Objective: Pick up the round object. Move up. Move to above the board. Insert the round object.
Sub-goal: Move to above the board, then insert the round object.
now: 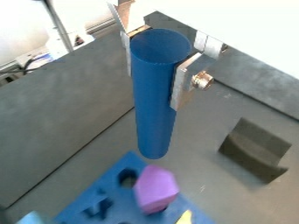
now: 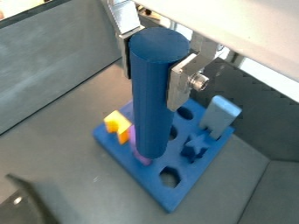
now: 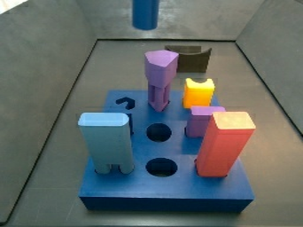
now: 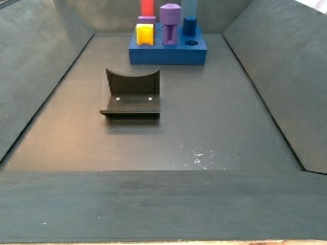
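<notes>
The round object (image 1: 153, 92) — a tall dark-blue cylinder — hangs upright, clamped between the silver fingers (image 1: 184, 83) of the pincer (image 1: 158, 66), which grasps it near its top. In both wrist views its lower end is clear of the board (image 2: 163, 171) and above it, over the purple post (image 1: 155, 190). In a side view only the cylinder's lower end (image 3: 143, 12) shows, high above the board's far edge (image 3: 166, 191). On the board stand a light-blue block (image 3: 104, 140), a red block (image 3: 226, 144) and a yellow piece (image 3: 198, 91); two round holes (image 3: 159, 132) lie open. The fixture (image 4: 130, 93) stands on the floor, well apart from the board.
</notes>
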